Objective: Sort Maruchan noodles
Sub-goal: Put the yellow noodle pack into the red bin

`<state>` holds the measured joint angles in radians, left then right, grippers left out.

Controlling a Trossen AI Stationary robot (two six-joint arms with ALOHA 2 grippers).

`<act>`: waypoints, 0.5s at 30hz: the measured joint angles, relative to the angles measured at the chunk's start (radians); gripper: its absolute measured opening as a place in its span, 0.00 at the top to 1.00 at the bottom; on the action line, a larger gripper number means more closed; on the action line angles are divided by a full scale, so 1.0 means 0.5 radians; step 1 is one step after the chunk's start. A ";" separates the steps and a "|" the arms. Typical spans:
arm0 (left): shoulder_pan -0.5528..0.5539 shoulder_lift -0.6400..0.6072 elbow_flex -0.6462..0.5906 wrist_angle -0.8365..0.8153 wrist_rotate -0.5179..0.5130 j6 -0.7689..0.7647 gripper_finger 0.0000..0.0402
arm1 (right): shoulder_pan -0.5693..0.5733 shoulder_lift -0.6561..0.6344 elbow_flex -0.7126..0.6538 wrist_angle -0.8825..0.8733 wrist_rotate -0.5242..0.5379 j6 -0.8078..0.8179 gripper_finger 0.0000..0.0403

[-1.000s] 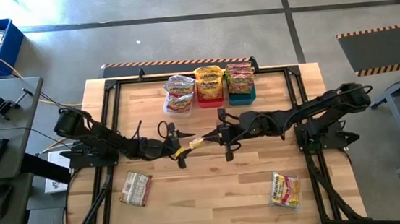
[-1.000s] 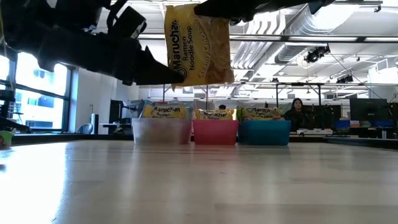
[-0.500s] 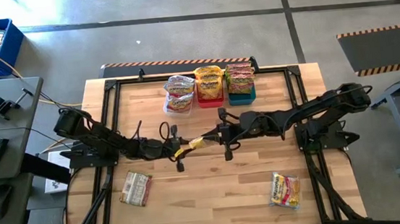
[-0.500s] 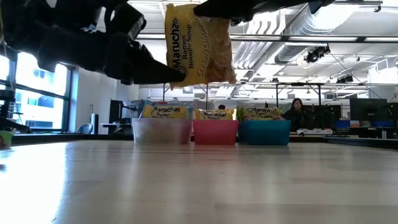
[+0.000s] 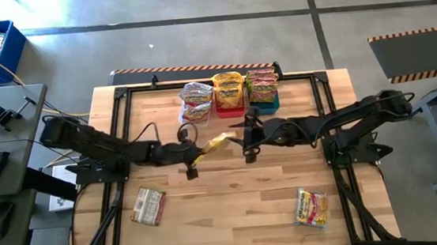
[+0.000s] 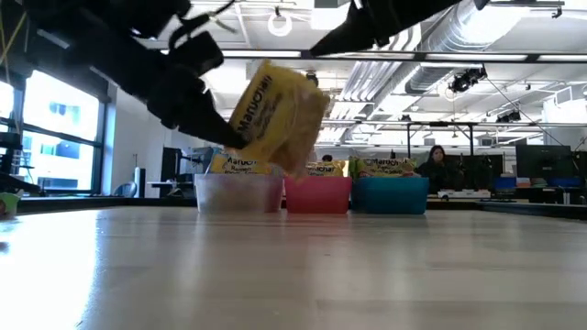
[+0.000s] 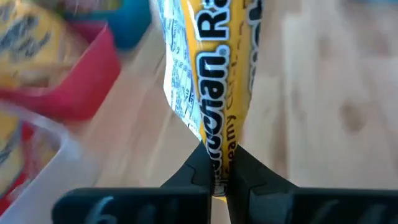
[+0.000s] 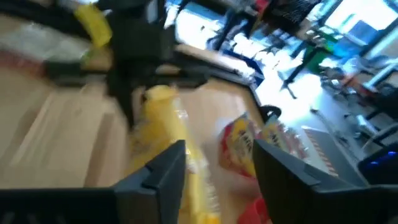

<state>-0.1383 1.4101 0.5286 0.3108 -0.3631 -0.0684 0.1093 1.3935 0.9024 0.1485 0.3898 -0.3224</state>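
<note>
A yellow Maruchan noodle packet (image 5: 218, 142) hangs in the air over the middle of the table, with my left gripper (image 5: 192, 151) shut on its left end. In the low view the packet (image 6: 275, 115) tilts up and to the right from the fingers. My right gripper (image 5: 245, 139) stands open just right of the packet's free end, fingers (image 8: 158, 168) apart, with the packet (image 8: 166, 124) ahead of them. Two more packets lie flat on the table: a reddish one (image 5: 148, 205) near left and a yellow-red one (image 5: 311, 208) near right. My left gripper pinches the yellow packet's end edge (image 7: 219, 163) between its two fingers, only at their tips. The fingers come from the table's left, slanting slightly down. The packet (image 6: 275, 115) sticks out past them, tilted upward, lifted clear of the table.
Three bins stand in a row at the far edge, each holding packets: clear (image 5: 196, 112), red (image 5: 230, 110) and teal (image 5: 265, 106). A black frame (image 5: 116, 131) borders the table. Bare wood lies between the arms and the near edge.
My left gripper has shut on the packet's left end and my right gripper has opened and let go of it. Both grippers have moved toward the far edge. The packet, which hung upright below the right gripper, now tilts up from the left gripper.
</note>
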 joint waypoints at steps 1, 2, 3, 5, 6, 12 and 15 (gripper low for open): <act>0.024 -0.010 0.055 -0.160 -0.001 -0.019 0.99 | -0.016 -0.001 0.000 -0.027 -0.050 -0.007 0.55; 0.049 -0.004 0.121 -0.306 0.000 -0.030 0.99 | -0.033 -0.001 0.001 -0.063 -0.114 -0.027 0.54; 0.068 0.003 0.182 -0.445 0.006 -0.031 0.99 | -0.056 -0.001 0.001 -0.115 -0.174 -0.032 0.53; 0.115 0.030 0.308 -0.648 0.057 -0.011 1.00 | -0.103 0.017 0.001 -0.168 -0.280 0.016 0.52; 0.134 0.042 0.368 -0.747 0.094 0.009 1.00 | -0.127 0.022 0.001 -0.201 -0.318 0.061 0.52; 0.244 0.165 0.714 -1.255 0.289 0.122 1.00 | -0.200 0.028 0.006 -0.253 -0.428 0.103 0.52; 0.269 0.245 0.851 -1.392 0.320 0.192 1.00 | -0.221 0.029 0.065 -0.323 -0.529 0.115 0.52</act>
<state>-0.0040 1.5324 0.9539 -0.3853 -0.2031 0.0278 -0.0011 1.4082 0.9347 -0.0129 0.1251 -0.2651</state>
